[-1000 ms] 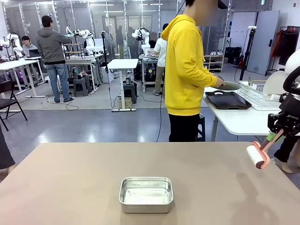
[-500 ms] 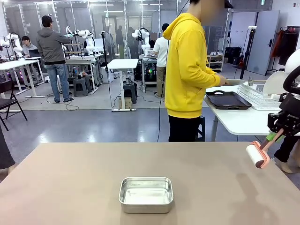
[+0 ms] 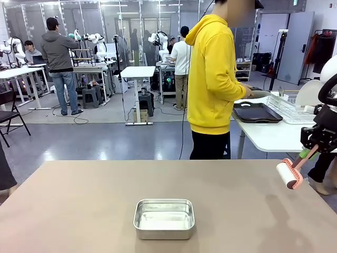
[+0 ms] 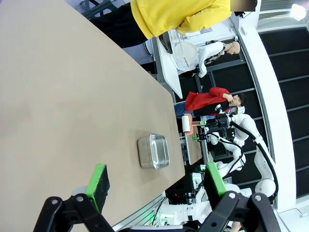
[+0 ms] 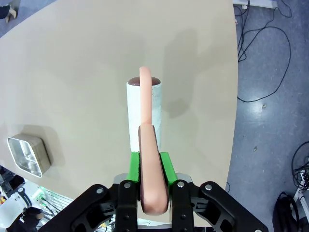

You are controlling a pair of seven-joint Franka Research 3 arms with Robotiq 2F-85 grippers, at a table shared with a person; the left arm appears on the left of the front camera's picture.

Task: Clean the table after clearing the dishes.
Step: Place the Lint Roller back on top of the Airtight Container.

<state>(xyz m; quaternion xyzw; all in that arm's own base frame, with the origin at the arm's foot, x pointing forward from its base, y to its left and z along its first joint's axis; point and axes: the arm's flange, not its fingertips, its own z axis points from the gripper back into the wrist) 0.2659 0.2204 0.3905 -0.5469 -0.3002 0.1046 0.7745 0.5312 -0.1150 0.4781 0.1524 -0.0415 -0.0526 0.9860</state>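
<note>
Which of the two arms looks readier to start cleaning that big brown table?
The right one, probably. Its gripper is shut on the salmon-pink handle of a white lint roller held above the tan-brown table. The left gripper is open and holds nothing.

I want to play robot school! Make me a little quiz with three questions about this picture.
1. True or false: the right gripper is shut on the lint roller.
2. What sits on the tan table? A) a steel pan B) a white plate C) a cup
3. Fill the gap: the person in the yellow hoodie stands at the white table beside a black ____.

Key
1. True; the pink handle is clamped between its green pads, the roller held above the table.
2. A, the steel pan.
3. tray.
</note>
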